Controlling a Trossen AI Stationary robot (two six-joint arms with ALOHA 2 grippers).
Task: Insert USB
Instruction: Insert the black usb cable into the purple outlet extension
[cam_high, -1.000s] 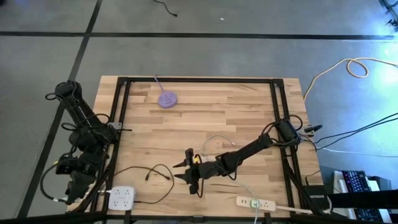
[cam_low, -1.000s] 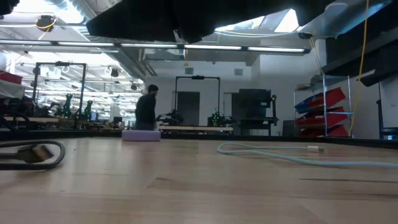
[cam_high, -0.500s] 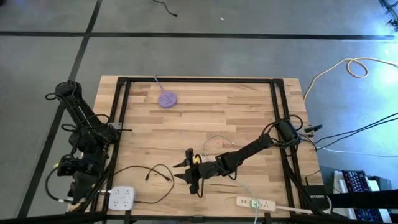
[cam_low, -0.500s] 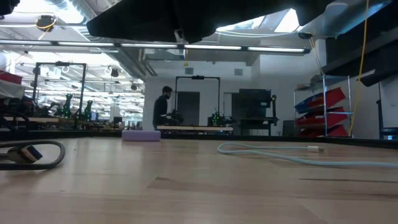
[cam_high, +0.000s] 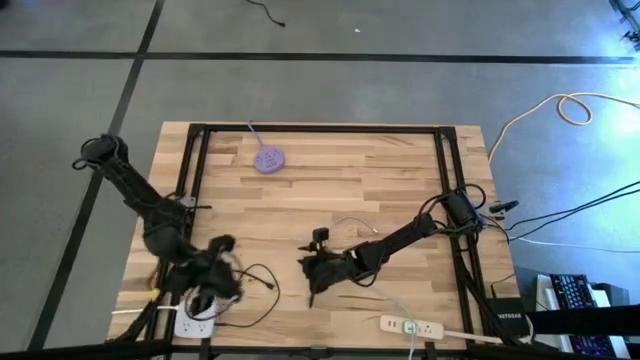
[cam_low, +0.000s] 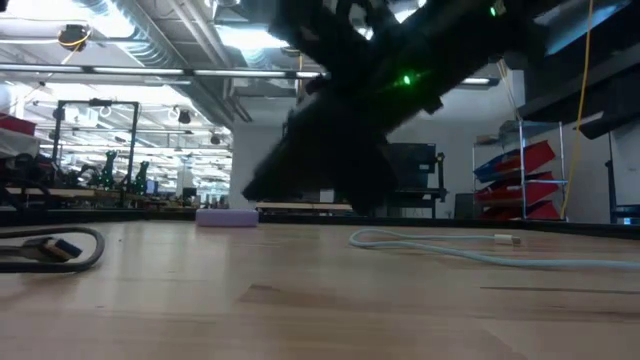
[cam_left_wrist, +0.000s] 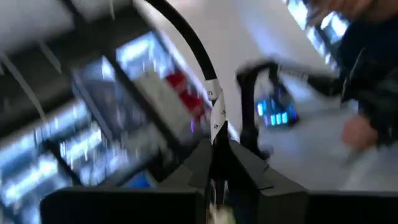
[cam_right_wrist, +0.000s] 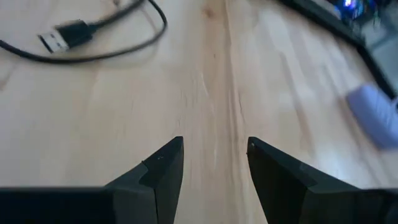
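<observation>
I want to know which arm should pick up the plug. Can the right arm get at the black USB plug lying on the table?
Probably yes. The right end effector is open and empty, with bare table between it and the USB plug.

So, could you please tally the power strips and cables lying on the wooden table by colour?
White power strips: 2, square and long.
Purple round power hub: 1.
Black USB cable: 1.
Pale white cable: 1.
Total: 5.
</observation>
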